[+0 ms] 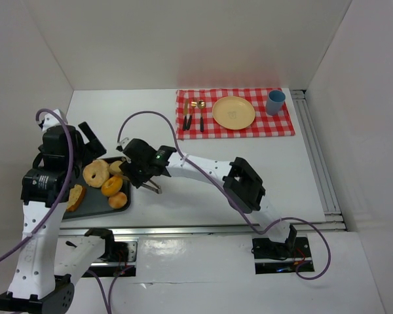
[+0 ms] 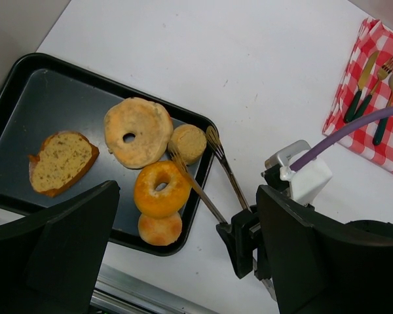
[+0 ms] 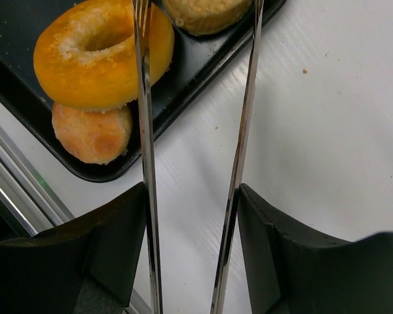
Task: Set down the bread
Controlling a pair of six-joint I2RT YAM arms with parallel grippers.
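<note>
A black tray (image 1: 95, 204) at the left holds several breads: a bread slice (image 2: 61, 161), a pale bagel (image 2: 137, 131), a small round roll (image 2: 187, 142), an orange bagel (image 2: 161, 188) and a small bun (image 2: 160, 228). My right gripper (image 3: 193, 196) is closing on metal tongs (image 3: 243, 124), one arm against each finger. The tongs' forked tips straddle the small roll, one lying over the orange bagel (image 3: 98, 55). My left gripper (image 2: 187, 255) hangs open above the tray's far edge, holding nothing.
At the back right lies a red checked placemat (image 1: 281, 124) with a yellow plate (image 1: 234, 112), cutlery (image 1: 195, 112) and a blue cup (image 1: 275, 102). A metal rail (image 1: 318, 163) runs along the table's right side. White walls enclose the table.
</note>
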